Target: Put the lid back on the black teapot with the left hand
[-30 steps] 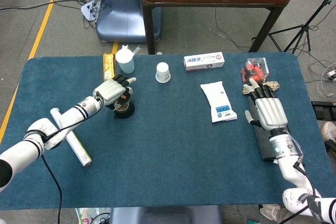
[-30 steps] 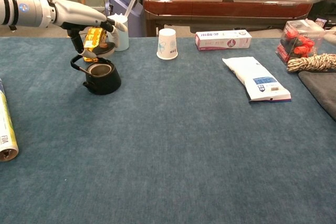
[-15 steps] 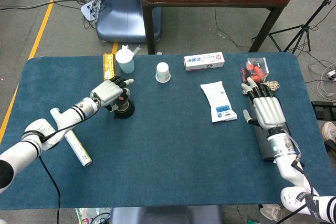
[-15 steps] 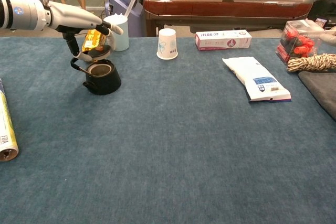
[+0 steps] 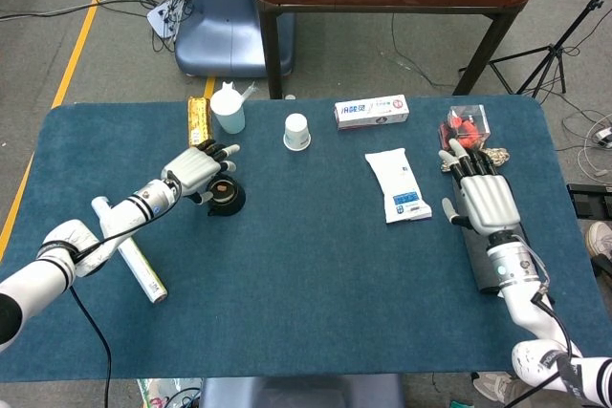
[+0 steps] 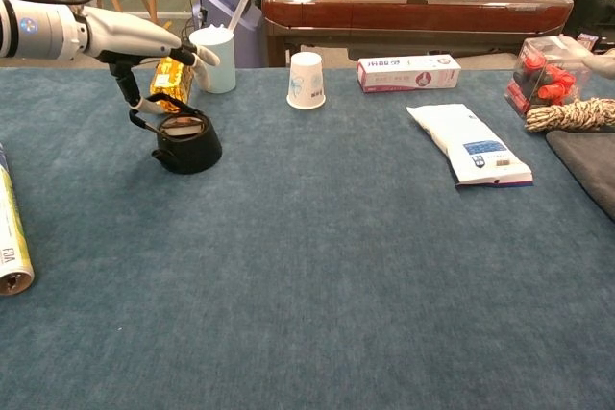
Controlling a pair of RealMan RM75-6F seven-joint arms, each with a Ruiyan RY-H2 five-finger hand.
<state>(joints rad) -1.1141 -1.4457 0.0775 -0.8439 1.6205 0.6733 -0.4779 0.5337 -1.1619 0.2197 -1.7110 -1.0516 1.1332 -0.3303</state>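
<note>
The black teapot (image 5: 227, 197) (image 6: 188, 144) stands at the table's back left. Its brownish lid (image 6: 184, 124) lies on the pot's opening, slightly tilted as far as the chest view shows. My left hand (image 5: 196, 171) (image 6: 144, 43) hovers just left of and above the pot with its fingers spread, holding nothing; its thumb hangs down near the pot's handle. At the table's right side my right hand (image 5: 486, 200) hovers open above a dark pad, holding nothing.
Behind the teapot are a gold packet (image 5: 197, 118), a white measuring cup (image 5: 228, 110) and a paper cup (image 5: 297, 132). A toothpaste box (image 5: 371, 111), a white pouch (image 5: 401, 184), a clear box (image 5: 466, 127) and a foil roll (image 5: 134, 255) also lie on the table.
My left hand lowered the lid onto the teapot's opening, let go of it and drew back a little to the left with its fingers spread. The right hand stayed put.
</note>
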